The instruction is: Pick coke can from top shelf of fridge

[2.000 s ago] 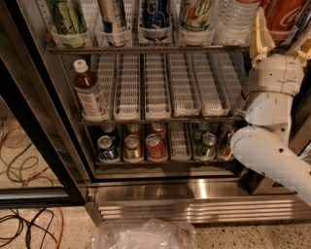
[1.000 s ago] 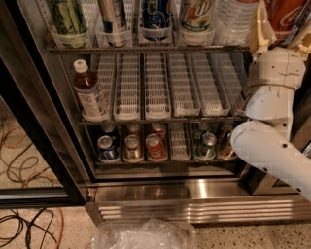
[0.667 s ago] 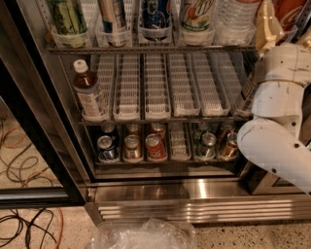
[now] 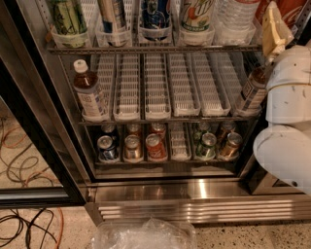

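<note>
The coke can [image 4: 293, 8] is red with white script and stands at the far right of the top shelf [image 4: 146, 49], cut off by the top edge of the view. My gripper [image 4: 275, 27], beige, is right against the can's left side at the top right corner. It partly runs out of view. The white arm [image 4: 286, 121] rises along the right edge in front of the fridge [image 4: 194, 200], whose black-framed door [image 4: 34, 146] stands open at the left.
The top shelf also holds a green can [image 4: 68, 15], other cans and a clear bottle [image 4: 235, 17]. Brown bottles [image 4: 90, 95] stand on the middle rack among white trays. The bottom rack holds several cans, one orange-red [image 4: 154, 146]. A plastic bag [image 4: 143, 235] and cables [image 4: 19, 226] lie on the floor.
My arm and gripper have moved right and slightly up at the coke can. The can still sits in the same place. The rest of the shelves are unchanged.
</note>
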Robot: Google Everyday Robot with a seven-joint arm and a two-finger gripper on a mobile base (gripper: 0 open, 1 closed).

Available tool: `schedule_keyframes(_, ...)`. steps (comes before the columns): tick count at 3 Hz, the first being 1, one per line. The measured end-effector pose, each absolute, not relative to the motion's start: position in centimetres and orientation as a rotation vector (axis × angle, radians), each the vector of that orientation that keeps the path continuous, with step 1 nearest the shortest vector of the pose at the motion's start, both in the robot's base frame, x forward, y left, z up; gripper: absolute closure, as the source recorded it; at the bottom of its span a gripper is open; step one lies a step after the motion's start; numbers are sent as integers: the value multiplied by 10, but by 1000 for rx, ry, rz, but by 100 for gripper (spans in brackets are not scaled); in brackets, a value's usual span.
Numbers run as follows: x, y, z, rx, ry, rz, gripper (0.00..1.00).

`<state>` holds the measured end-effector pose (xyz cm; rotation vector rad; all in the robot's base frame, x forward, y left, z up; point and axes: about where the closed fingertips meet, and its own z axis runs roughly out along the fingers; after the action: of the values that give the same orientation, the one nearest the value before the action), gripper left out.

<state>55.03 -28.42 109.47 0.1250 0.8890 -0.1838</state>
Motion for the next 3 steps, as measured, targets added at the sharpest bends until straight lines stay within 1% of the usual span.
schedule_keyframes(1,551,-284,1094,123,891,-182,49)
schedule_keyframes(2,551,-284,1094,123,891,-182,36)
schedule_keyframes(3,551,-283,1095,121,892,-183,48)
